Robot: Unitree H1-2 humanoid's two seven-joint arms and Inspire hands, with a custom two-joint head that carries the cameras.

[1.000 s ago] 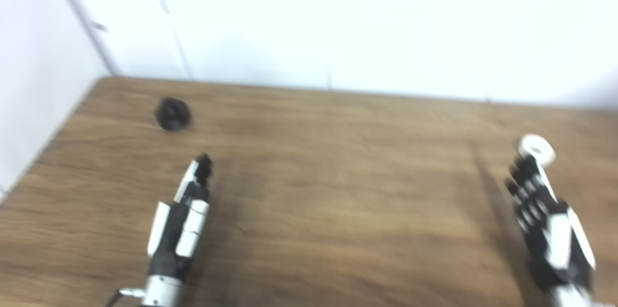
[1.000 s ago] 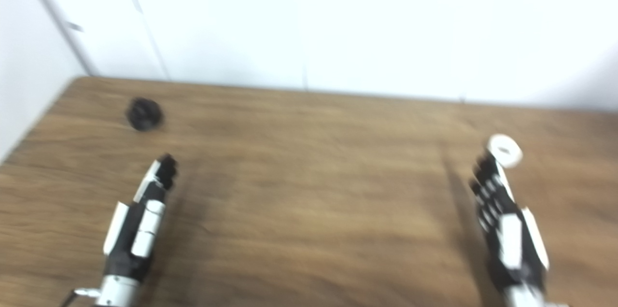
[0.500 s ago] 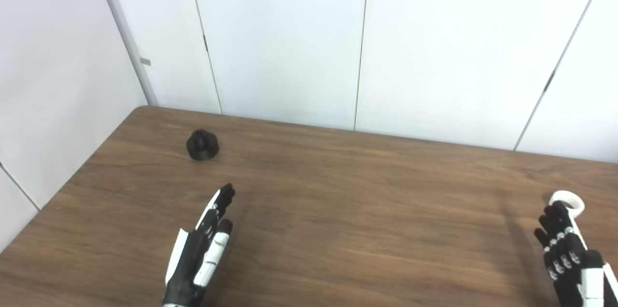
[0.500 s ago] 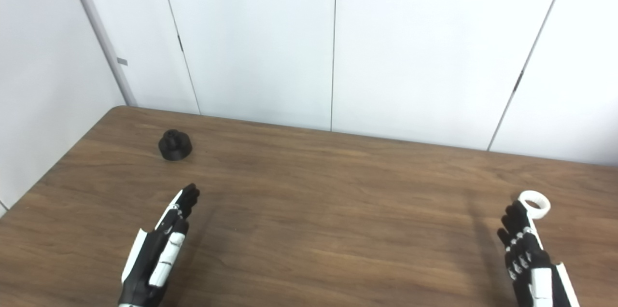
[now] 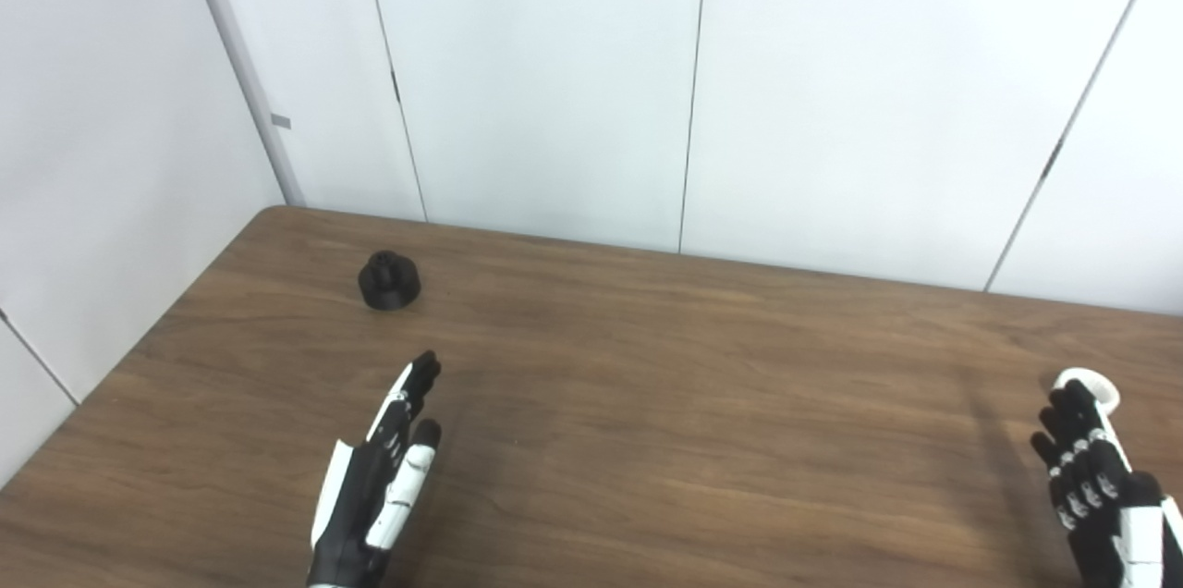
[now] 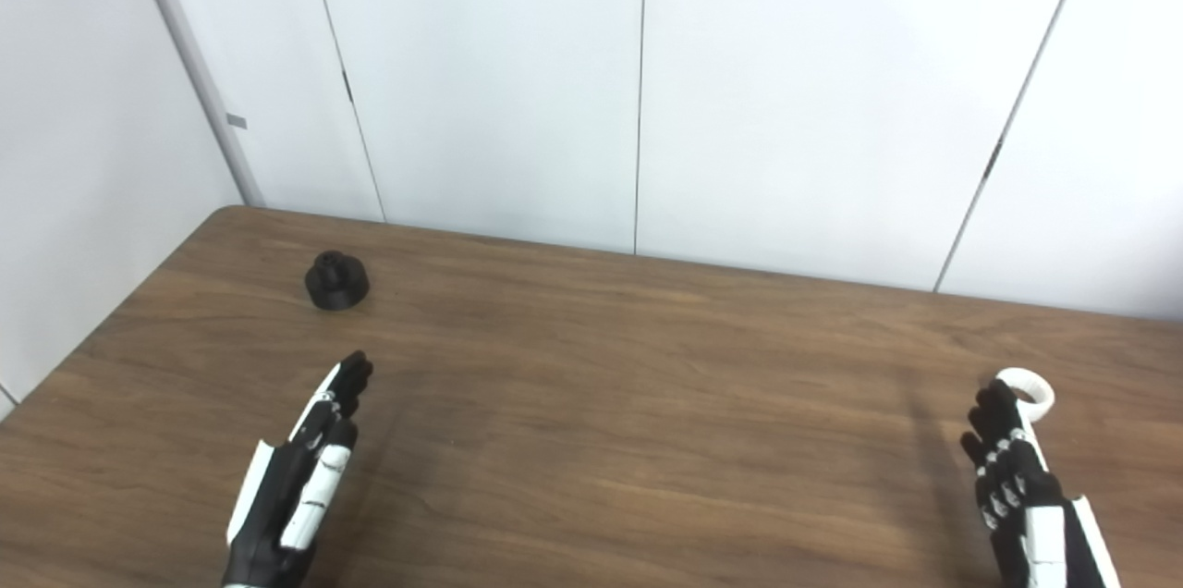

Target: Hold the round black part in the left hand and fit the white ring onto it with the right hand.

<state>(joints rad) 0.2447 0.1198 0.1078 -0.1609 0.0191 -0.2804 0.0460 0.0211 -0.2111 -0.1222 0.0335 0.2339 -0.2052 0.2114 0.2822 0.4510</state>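
Observation:
The round black part (image 5: 389, 281) stands on the wooden table (image 5: 665, 403) near its far left corner, untouched. My left hand (image 5: 379, 482) hovers open at the near left, fingers stretched toward the part but well short of it. The white ring (image 6: 1029, 392) lies flat on the table at the far right. My right hand (image 6: 1017, 491) is open just on the near side of the ring, its fingertips (image 6: 991, 403) overlapping the ring's near edge; whether they touch it is unclear.
White wall panels (image 5: 554, 79) rise behind the table's far edge and along its left side. The right hand and ring sit close to the picture's right edge.
The camera tilted upward from a blurred view one second ago, so the whole picture shifted down. Since half a second ago both hands barely moved; the part and ring stayed put.

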